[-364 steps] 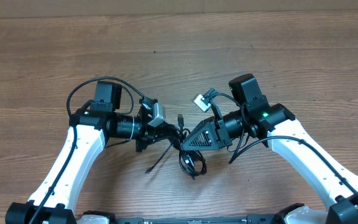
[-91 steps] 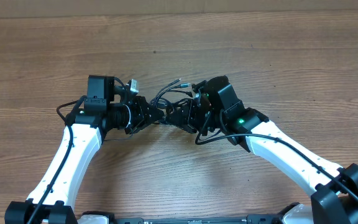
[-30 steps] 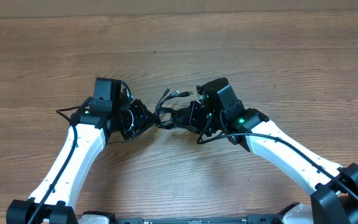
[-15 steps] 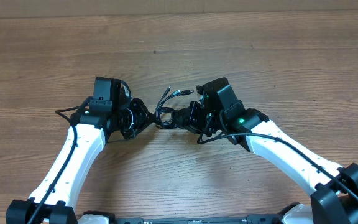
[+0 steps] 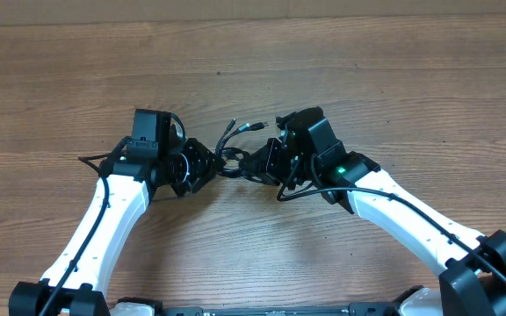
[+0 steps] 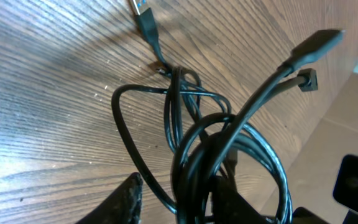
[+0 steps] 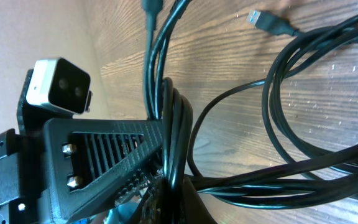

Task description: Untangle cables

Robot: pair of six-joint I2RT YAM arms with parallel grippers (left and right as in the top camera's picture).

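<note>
Cables (image 5: 234,154) strung left-right, plug ends (image 5: 255,127) pointing away

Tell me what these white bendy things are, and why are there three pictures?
They are two robot arms, a left arm and a right arm, at a wooden table. One picture looks down from above. The other two come from small cameras on each wrist, so everything looks very close. Above the table hangs a knot of thin black cables. The right end effector, the pinching part, is shut on the cables. The left end effector has its fingers apart around the same knot.
</note>
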